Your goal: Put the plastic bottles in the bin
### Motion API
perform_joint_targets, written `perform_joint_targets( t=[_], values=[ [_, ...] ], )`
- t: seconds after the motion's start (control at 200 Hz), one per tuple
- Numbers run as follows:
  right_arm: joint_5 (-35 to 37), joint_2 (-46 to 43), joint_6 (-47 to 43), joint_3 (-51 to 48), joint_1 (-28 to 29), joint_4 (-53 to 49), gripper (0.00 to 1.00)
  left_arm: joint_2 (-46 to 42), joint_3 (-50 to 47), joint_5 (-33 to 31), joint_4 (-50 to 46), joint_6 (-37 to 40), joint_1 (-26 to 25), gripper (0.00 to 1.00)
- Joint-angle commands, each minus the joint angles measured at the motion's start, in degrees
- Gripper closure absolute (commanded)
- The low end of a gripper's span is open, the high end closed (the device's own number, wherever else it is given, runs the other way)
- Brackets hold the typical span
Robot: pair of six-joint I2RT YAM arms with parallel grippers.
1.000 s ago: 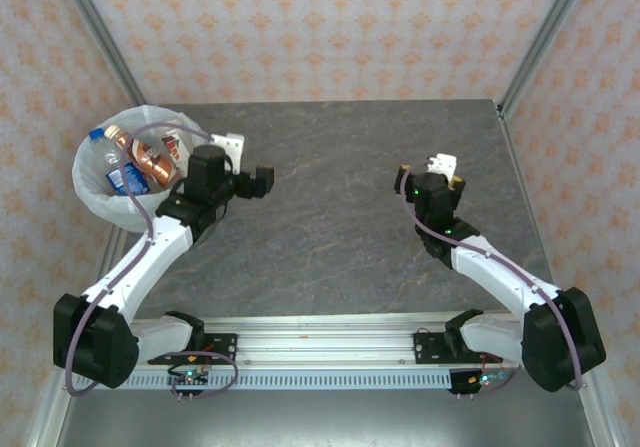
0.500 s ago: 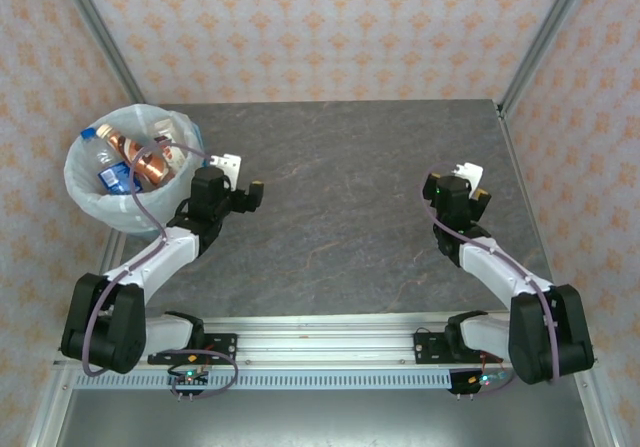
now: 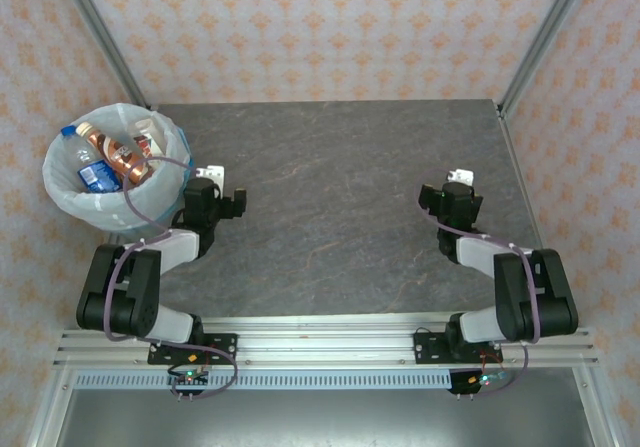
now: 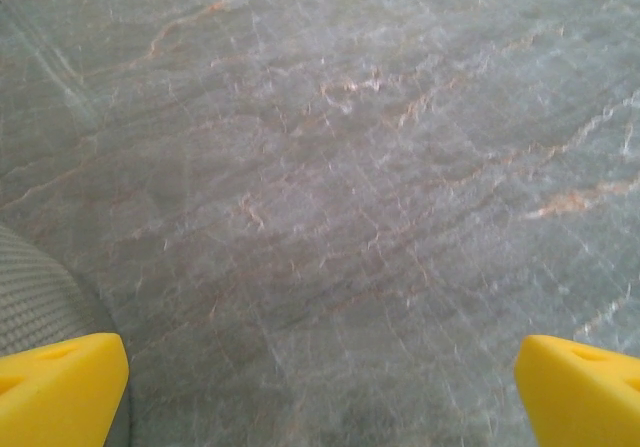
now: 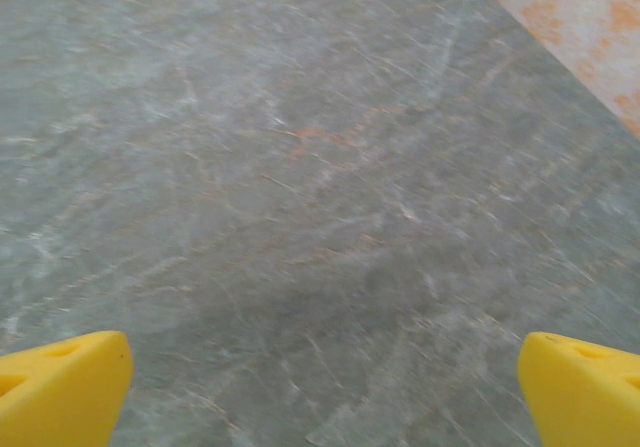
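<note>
Several plastic bottles [image 3: 112, 151], among them a brown-labelled one and a blue-labelled one, lie inside the bin [image 3: 62, 193], a round bin lined with a white bag at the table's far left. My left gripper [image 3: 228, 192] rests low over the table just right of the bin, open. In the left wrist view the gripper [image 4: 320, 397] shows both yellow fingertips [image 4: 55, 392] wide apart over bare stone. My right gripper [image 3: 447, 187] is open at the right side. The right wrist view shows it [image 5: 322, 392] with nothing between its fingertips [image 5: 585, 392].
The grey marble table [image 3: 340, 167] spreads between the two arms. Patterned walls and metal posts [image 3: 530, 42] close it in. The wall [image 5: 590, 27] shows at the far right of the right wrist view. A grey ribbed curve [image 4: 30, 292] sits by my left finger.
Both arms have folded back toward their bases and lowered. The left gripper has stayed beside the bin, and the bin has shifted a little to the left.
</note>
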Motion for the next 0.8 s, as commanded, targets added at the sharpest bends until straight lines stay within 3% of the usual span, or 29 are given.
perform_joint_targets(
  t=[0.0,0.07,0.12,0.24,0.3,0.36,0.415,0.48,0.796],
  values=[
    [-5.88,2.48,-2.94,-1.33,-0.39,9.13,0.01,1.14,-3.57,-2.42,11.70,-1.72,0.49,0.00],
    [-6.35,2.28,-2.63,-2.14,-0.75,10.54,0.01,3.85,-6.62,-5.21,20.39,-2.27,0.14,0.00],
    [-6.54,2.20,-2.47,-3.58,-0.99,12.97,0.01,2.81,-4.23,-8.59,13.77,-4.13,0.09,0.00],
    [-4.13,9.62,-1.62,-6.28,-1.17,27.11,0.01,3.27,-5.49,-11.56,17.15,-4.74,-0.11,0.00],
    [-2.45,6.35,0.17,-2.69,-1.56,14.15,0.01,3.17,-5.33,-11.49,16.73,-4.74,-0.13,0.00],
    [-0.48,8.81,1.52,-3.62,-2.29,20.07,0.01,3.00,-5.28,-11.46,16.23,-4.85,-0.09,0.00],
    [-0.54,6.95,1.88,-2.40,-2.39,14.50,0.01,2.97,-5.18,-11.51,16.13,-4.84,-0.07,0.00],
    [-0.42,8.14,1.64,-3.44,-2.40,18.53,0.01,3.03,-5.26,-11.48,16.31,-4.68,-0.08,0.00],
    [-0.42,7.50,1.72,-2.94,-2.40,16.51,0.01,3.11,-5.06,-11.05,16.04,-4.66,-0.13,0.00]
  ],
)
